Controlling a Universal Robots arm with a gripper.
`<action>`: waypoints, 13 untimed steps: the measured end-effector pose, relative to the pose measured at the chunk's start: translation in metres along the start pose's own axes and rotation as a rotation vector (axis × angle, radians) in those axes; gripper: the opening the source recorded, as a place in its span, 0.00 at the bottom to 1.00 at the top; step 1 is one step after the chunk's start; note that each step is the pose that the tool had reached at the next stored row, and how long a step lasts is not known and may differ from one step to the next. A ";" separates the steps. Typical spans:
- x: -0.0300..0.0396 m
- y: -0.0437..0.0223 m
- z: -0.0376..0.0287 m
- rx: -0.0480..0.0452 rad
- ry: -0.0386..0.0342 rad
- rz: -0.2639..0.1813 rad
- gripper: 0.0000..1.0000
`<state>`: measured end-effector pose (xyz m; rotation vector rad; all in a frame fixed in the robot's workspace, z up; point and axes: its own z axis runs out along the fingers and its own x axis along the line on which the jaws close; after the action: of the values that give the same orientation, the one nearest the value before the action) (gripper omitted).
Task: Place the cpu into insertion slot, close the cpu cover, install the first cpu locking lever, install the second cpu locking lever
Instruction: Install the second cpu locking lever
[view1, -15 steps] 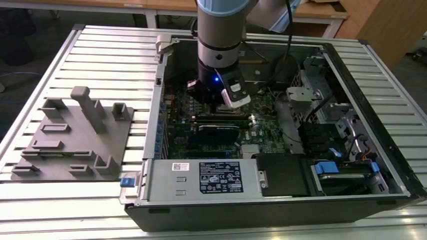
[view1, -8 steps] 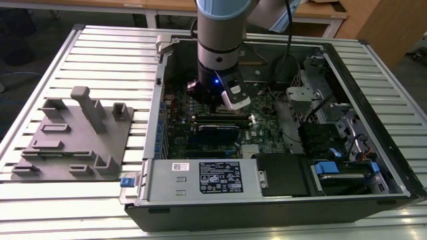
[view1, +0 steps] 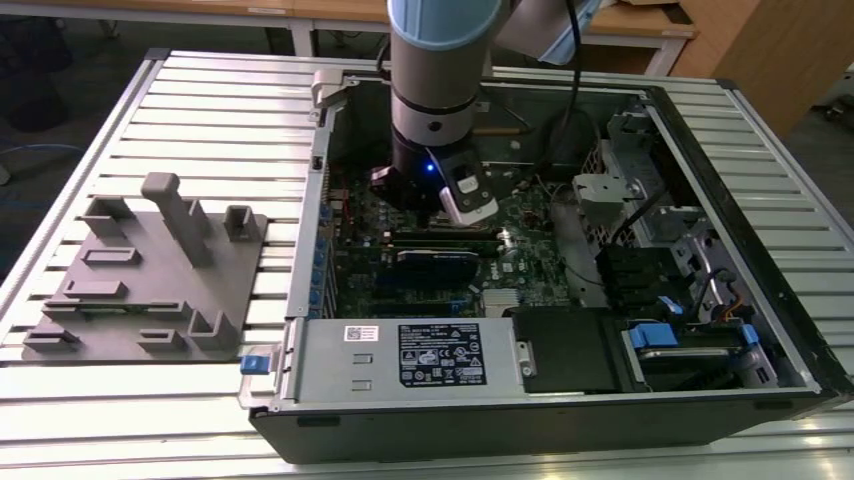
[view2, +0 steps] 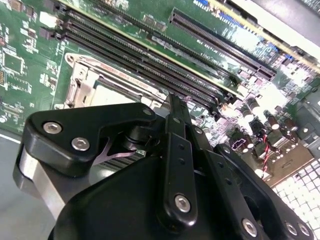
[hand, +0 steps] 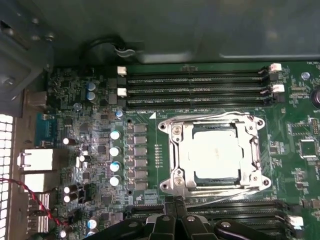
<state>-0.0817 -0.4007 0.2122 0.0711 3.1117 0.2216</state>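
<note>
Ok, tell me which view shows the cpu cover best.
The first wrist view: the cpu cover lies flat over the socket, its whole frame visible, with the cpu showing through its window. The second wrist view catches one corner of the cpu cover behind the hand. In the exterior view, the arm stands over that area.

Even room light overall, but glare washes out the cpu (hand: 215, 152) top in my first wrist view, & my gripper (view2: 172, 107) body is sharp up close.

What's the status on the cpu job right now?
Hand above motherboard, beside socket. cpu seated in insertion slot, cpu cover down over it. Nothing in the way.
</note>
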 end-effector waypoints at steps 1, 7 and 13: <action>0.0007 -0.0003 0.0007 -0.0078 0.0006 -0.002 0.10; 0.0015 -0.0013 0.0052 -0.0374 0.0026 -0.006 0.10; 0.0016 -0.0030 0.0075 -0.0457 0.0031 -0.006 0.10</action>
<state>-0.0833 -0.4025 0.2043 0.0604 3.1077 0.2928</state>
